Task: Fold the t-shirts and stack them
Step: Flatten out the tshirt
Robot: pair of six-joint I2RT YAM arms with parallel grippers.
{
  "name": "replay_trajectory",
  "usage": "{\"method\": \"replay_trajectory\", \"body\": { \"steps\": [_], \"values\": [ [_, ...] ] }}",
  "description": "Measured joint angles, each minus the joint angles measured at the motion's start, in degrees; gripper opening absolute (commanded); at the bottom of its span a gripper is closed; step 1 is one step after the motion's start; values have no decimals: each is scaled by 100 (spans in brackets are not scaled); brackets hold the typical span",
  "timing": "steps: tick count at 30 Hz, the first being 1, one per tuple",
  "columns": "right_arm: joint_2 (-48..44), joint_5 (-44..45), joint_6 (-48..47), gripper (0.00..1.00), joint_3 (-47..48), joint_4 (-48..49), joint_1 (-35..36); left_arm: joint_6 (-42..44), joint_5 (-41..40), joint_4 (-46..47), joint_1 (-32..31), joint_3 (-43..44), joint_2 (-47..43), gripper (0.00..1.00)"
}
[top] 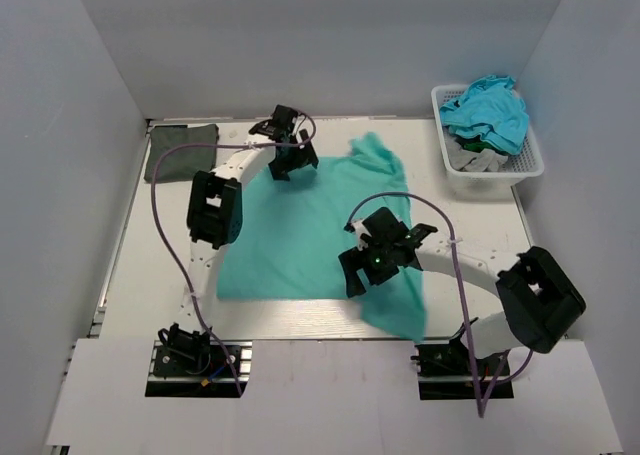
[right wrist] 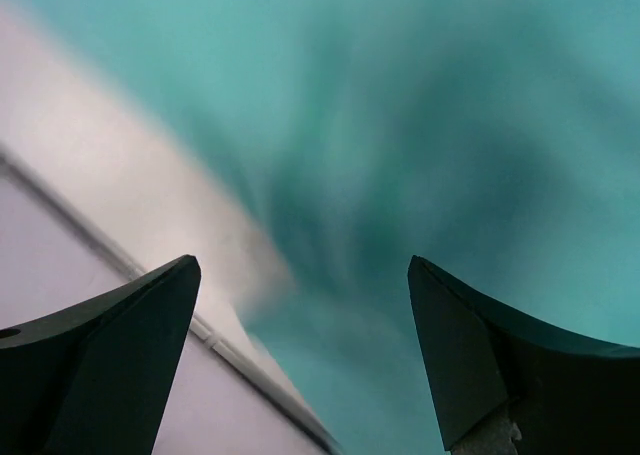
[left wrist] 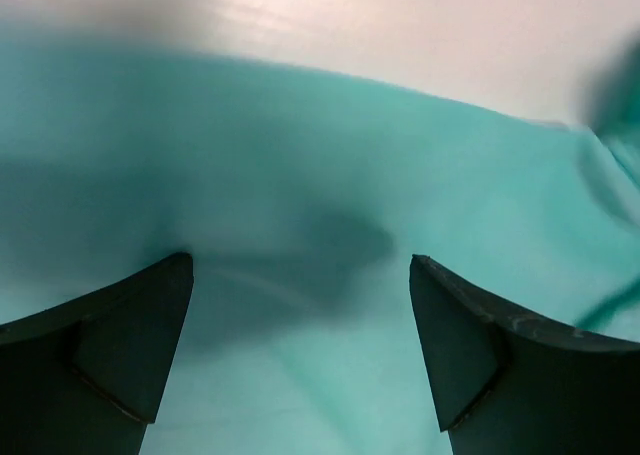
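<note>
A plain teal-green t-shirt (top: pixel 300 230) lies spread across the middle of the table (top: pixel 150 265). Its corner at 5 o'clock hangs over the near edge.

The left gripper (top: pixel 291 165) hovers over the shirt's far edge at 12 o'clock. Its fingers (left wrist: pixel 110 355) are spread wide with nothing between them, and only teal cloth shows below. The right gripper (top: pixel 362 273) hangs over the shirt's right side at about 4 o'clock, its jaws likewise wide and empty. Its wrist view shows blurred cloth and the table's edge underneath.

At 10 o'clock a dark grey-green t-shirt (top: pixel 181 152) lies folded flat on the table. At 2 o'clock stands a white lattice basket (top: pixel 492 185). It holds a crumpled turquoise-blue t-shirt (top: pixel 487 110) heaped over a grey garment (top: pixel 478 157).
</note>
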Motion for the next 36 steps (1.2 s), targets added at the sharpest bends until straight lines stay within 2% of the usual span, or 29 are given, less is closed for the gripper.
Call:
{"method": "replay_trajectory", "body": {
  "steps": [2, 4, 6, 9, 12, 18, 23, 26, 30, 36],
  "values": [
    [-214, -315, -39, 90, -11, -284, 363, 107, 24, -76, 0, 1073, 643, 100],
    [-374, -387, -98, 90, 22, -448, 439, 177, 20, -81, 0, 1239, 745, 100],
    [-400, -280, -144, 90, 186, -645, 417, 227, -7, -13, 0, 778, 457, 100],
    [-372, 13, -219, 90, 595, -863, 387, 271, -177, 116, 0, -509, -334, 100],
    [-343, 481, -267, 90, 1084, -957, 361, 280, -476, 129, 0, -1399, -1023, 100],
    [-111, 1646, -120, 90, 1757, -990, 313, 260, -1329, -28, 24, -1554, -1576, 100],
    [778, 2315, -87, 90, 2256, -1054, 256, 258, -1738, -262, 133, -1530, -1576, 100],
    [1346, 2693, -81, 90, 2514, -1113, 240, 260, -1851, -343, 245, -1541, -1576, 100],
    [1895, 3101, 2, 90, 2763, -1196, 197, 258, -1882, -55, 442, -2068, -1659, 100],
    [2072, 3405, 105, 90, 2776, -1198, 26, 164, -1700, 90, 739, -2865, -1725, 100]
  ]
}}
